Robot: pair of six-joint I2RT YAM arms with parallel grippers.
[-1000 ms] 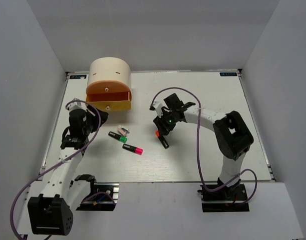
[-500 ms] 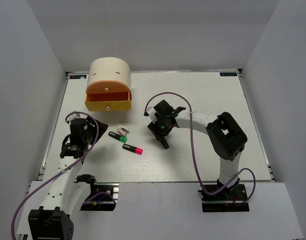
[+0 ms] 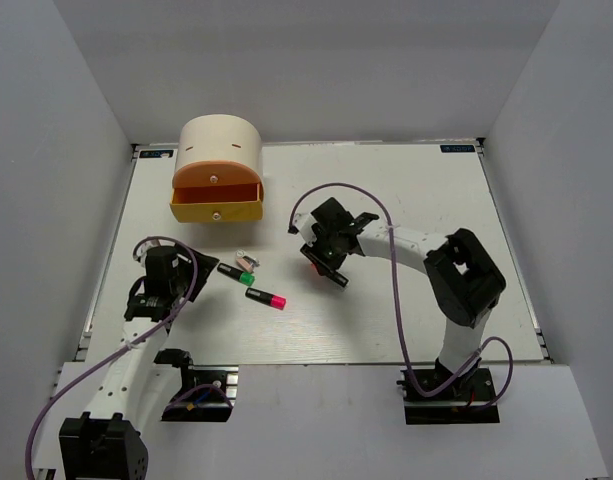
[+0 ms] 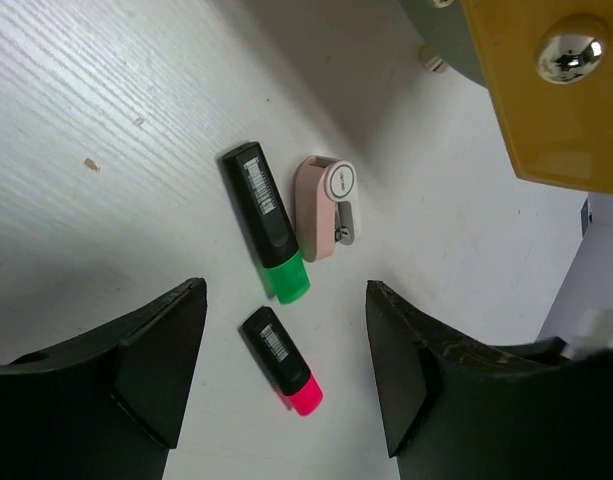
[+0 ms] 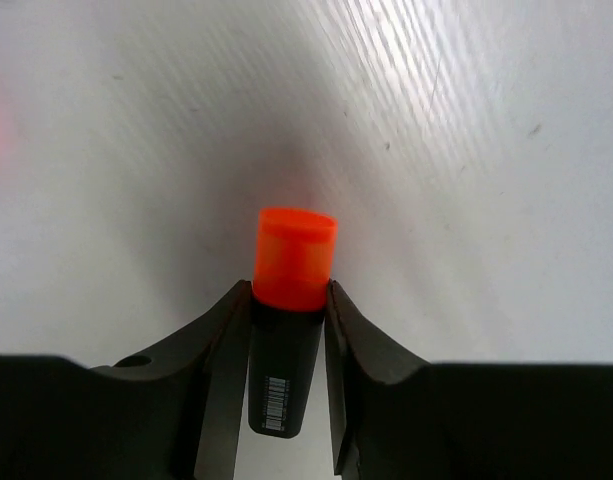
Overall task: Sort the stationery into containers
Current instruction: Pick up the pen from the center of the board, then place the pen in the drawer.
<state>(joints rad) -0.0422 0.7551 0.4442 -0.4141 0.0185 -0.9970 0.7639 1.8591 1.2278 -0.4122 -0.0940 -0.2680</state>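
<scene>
1. Nearest my end, the left fingers (image 3: 199, 262) hang wide open above the white table (image 3: 416, 190) and hold nothing.
2. Just past them, three things lie flat on the table. They are a short black highlighter with a pink cap (image 4: 279, 347), a short black highlighter with a green cap (image 4: 266, 222), and a small pink-and-white piece (image 4: 324, 205) just beside the green-capped one.
3. Off to the right, the right fingers (image 3: 324, 262) are closed on the barrel of a short black highlighter with an orange cap (image 5: 296, 255), pinching it just behind the cap. It is low over the table, and I cannot tell whether it touches.
4. Farther back on the left, a yellow rectangular drawer (image 3: 216, 211) stands pulled out of a big cream cylindrical unit (image 3: 221, 140). It looks empty from here.
5. Above it, an orange half-round drawer (image 3: 216, 178) sits pushed in, so its inside is hidden.
</scene>
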